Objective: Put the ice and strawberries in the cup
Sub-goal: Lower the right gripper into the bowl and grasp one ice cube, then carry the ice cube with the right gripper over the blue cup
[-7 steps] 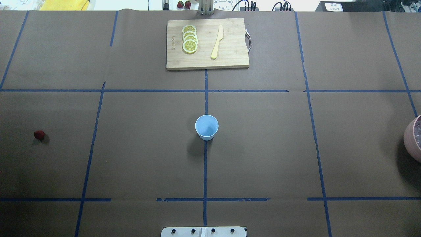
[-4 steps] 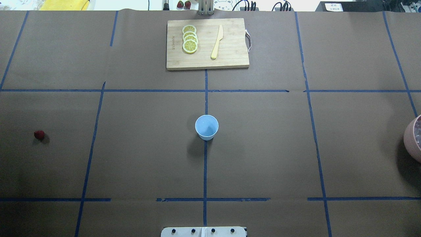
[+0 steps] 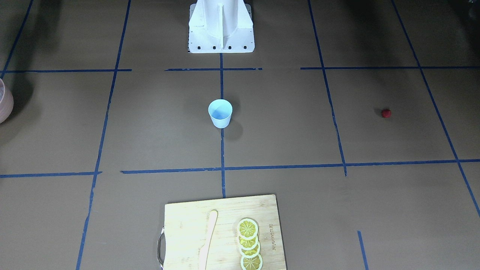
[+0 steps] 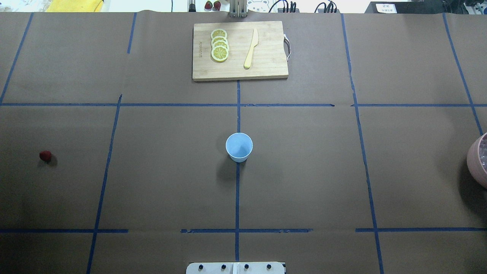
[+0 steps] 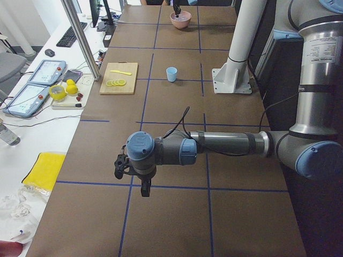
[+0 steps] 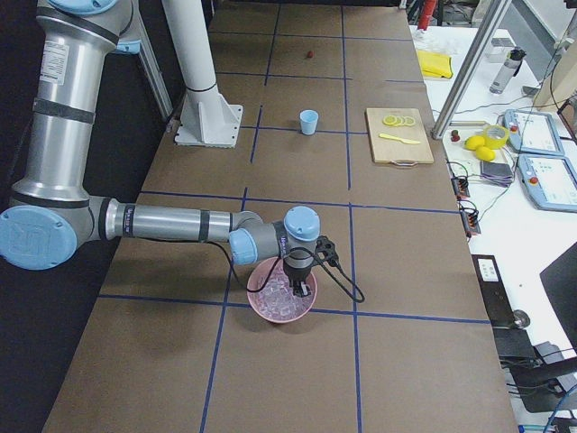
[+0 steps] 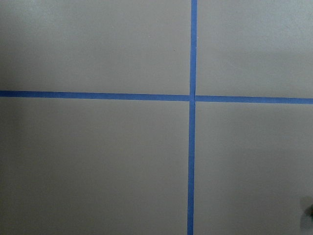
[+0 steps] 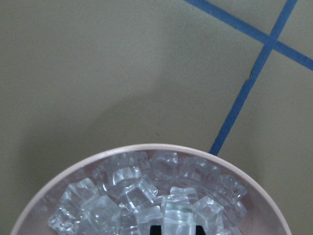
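Exterior right: R gripper (image 6: 301,290) at ice (image 8: 127,188)

Six cameras: two above the table (image 4: 152,171), two at its ends, two wrist-mounted.
The overhead camera looks forward and down from behind the robot base (image 4: 236,268), with the cup (image 4: 239,147) at centre and the cutting board (image 4: 240,50) at 12 o'clock. The front-facing one looks steeply back, so the board falls at 6 o'clock. Both end cameras look along the table from afar and share the cup and the board. The left wrist camera looks straight down, close, on a tape cross (image 7: 192,96). The right one sits close above the pink bowl (image 8: 146,148) of ice (image 8: 142,196), at 6 o'clock.
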